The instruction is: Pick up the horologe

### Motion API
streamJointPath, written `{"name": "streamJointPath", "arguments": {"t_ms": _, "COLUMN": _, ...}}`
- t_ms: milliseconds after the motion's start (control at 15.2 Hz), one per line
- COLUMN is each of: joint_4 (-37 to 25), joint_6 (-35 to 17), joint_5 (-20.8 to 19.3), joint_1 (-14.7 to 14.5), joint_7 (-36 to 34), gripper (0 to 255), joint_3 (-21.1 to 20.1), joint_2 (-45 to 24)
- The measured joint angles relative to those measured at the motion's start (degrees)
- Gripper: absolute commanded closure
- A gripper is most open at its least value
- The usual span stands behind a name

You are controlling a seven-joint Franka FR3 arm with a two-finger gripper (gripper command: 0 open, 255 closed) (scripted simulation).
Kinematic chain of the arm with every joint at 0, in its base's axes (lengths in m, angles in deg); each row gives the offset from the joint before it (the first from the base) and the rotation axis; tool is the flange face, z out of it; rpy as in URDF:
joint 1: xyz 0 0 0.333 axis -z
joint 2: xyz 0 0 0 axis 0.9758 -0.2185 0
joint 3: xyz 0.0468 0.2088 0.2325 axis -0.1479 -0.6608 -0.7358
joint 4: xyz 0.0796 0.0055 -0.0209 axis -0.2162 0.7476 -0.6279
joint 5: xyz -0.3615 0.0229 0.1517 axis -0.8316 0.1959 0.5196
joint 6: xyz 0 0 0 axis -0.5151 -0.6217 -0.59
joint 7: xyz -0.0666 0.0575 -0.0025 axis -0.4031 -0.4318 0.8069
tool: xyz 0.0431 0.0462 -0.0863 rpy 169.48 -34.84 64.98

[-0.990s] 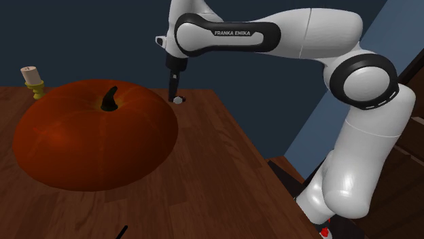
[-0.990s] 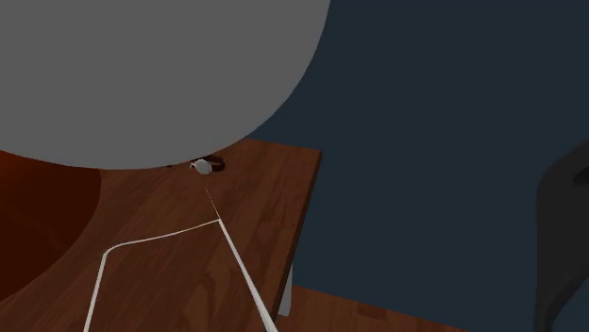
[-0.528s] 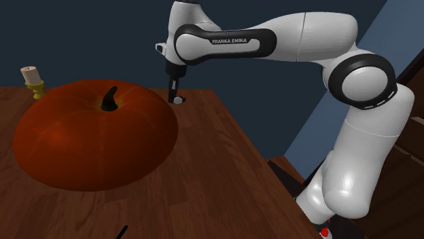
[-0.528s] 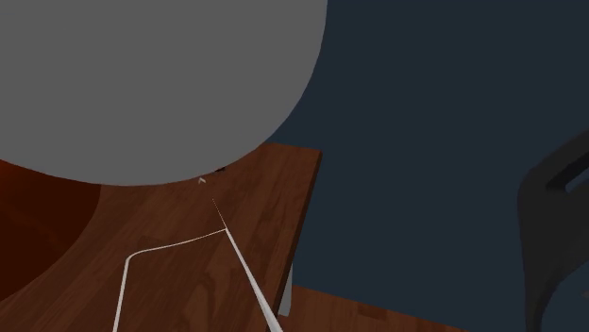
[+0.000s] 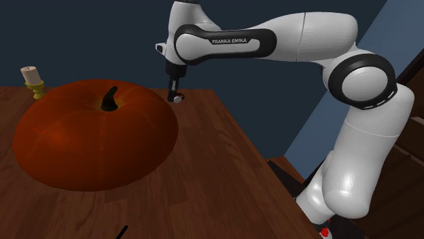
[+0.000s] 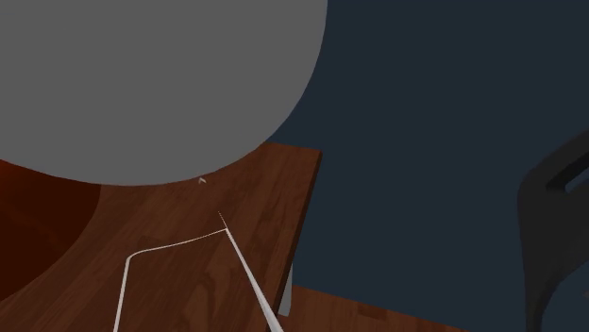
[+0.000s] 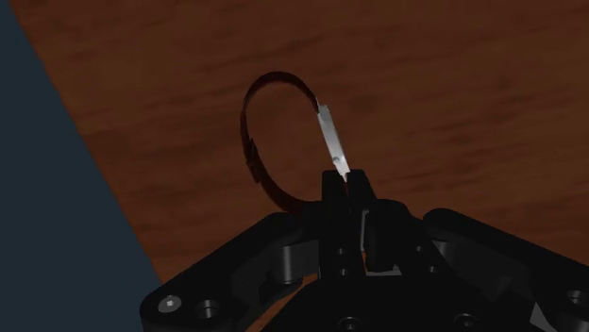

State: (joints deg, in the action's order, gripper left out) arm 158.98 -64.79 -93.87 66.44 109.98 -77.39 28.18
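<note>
Watch [image 7: 331, 141]: silver case seen edge-on, dark strap curled in a loop. The case is pinched between the closed fingers of the claw [image 7: 345, 181].
Location: over the table [image 5: 217, 163] near its far edge, just beside the pumpkin [image 5: 95, 136]. Whether it touches the wood cannot be told.
Second exterior view: a large grey shape [image 6: 142, 75] hides most of the table. A white speck [image 6: 202, 180] at its rim is unidentifiable.
Yellow-green item [image 5: 32, 80] with a pale top: behind the pumpkin, indistinct.
Thin white line [image 6: 179, 241]: passes in front of the table and is cut off at the frame edge.
</note>
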Motion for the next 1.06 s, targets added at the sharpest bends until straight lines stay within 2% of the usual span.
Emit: {"name": "streamJointPath", "arguments": {"t_ms": 1056, "joint_4": -12.1, "joint_6": 11.5, "joint_5": 0.1, "joint_1": -0.3, "joint_7": 0.5, "gripper": 255, "joint_3": -0.1, "joint_2": -0.5}}
